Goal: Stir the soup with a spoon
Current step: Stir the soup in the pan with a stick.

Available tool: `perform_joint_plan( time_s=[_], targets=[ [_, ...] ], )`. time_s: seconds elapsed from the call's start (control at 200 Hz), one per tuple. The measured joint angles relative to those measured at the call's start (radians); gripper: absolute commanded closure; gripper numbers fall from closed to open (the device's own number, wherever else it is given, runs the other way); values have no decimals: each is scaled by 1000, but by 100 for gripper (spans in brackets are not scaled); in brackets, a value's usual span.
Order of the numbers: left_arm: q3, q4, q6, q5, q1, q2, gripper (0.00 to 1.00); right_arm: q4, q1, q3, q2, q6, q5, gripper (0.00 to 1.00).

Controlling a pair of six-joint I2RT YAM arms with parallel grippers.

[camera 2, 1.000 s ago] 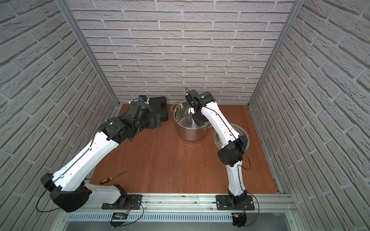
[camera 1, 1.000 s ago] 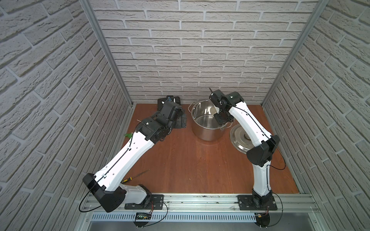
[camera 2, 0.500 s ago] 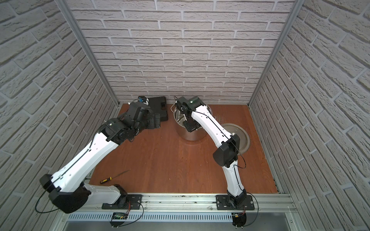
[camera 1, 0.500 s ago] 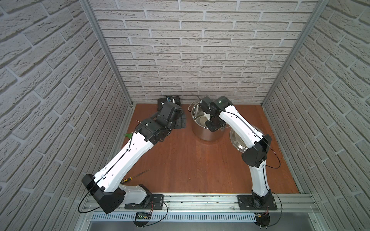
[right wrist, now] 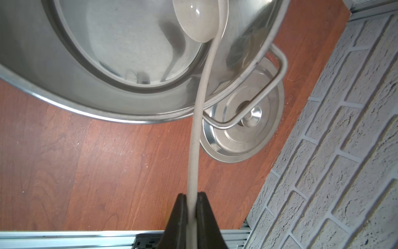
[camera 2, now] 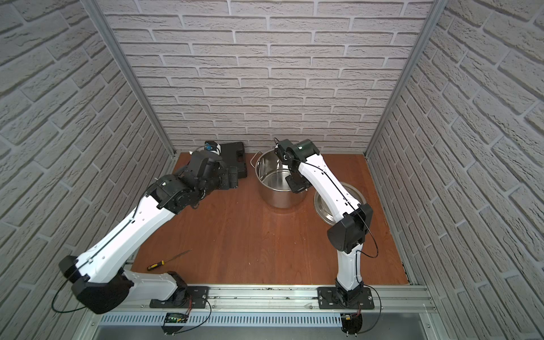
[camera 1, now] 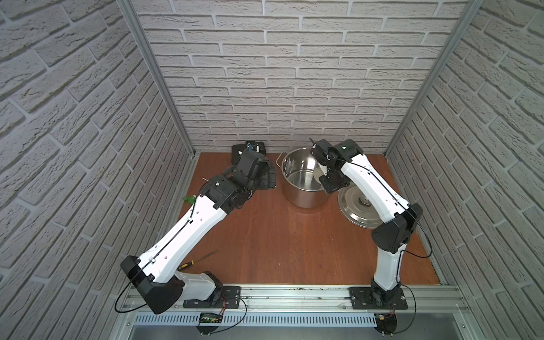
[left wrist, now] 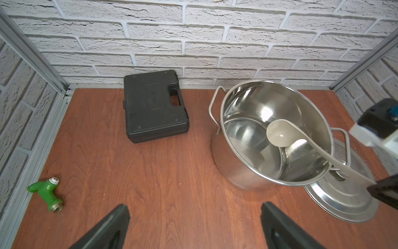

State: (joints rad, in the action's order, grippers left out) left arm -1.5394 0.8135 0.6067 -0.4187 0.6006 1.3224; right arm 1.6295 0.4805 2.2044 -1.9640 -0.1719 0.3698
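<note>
Both top views looked steeply down from high above the front rail (camera 1: 294, 290) toward the back brick wall (camera 1: 294, 88). They stood far enough off to hold both arms, the whole table (camera 1: 279, 241), the pot (camera 1: 303, 200) and the lid (camera 1: 353, 215), and their framings were nearly alike but for a small sideways shift. The left wrist camera sat well up over the table behind the left gripper (left wrist: 195, 205), facing the back wall at middle range. The right wrist camera hung close over the pot's rim behind the right gripper (right wrist: 191, 195), looking along the spoon (right wrist: 195, 146); both wrist views shared the pot, the lid and the spoon.
</note>
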Motion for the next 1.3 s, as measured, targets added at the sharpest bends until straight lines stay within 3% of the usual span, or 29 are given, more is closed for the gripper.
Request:
perform_joint_plan(
  time_s=[0.43, 0.635, 0.99, 1.205, 1.3],
  targets=[
    [5, 1, 0, 0, 0, 0, 2, 0, 18, 200, -205, 3, -29, 98],
    [11, 0, -1, 0, 0, 0, 2, -2, 67, 192, -200, -5, -52, 98],
    [21, -7, 0, 2, 1, 0, 2, -4, 64, -35, -16, -28, -34, 98],
    [21, -7, 0, 7, 1, 0, 2, 0, -2, -23, 7, -29, -4, 98],
    [21, -7, 0, 8, 1, 0, 2, 0, -26, 60, -48, -23, 11, 98]
  ],
)
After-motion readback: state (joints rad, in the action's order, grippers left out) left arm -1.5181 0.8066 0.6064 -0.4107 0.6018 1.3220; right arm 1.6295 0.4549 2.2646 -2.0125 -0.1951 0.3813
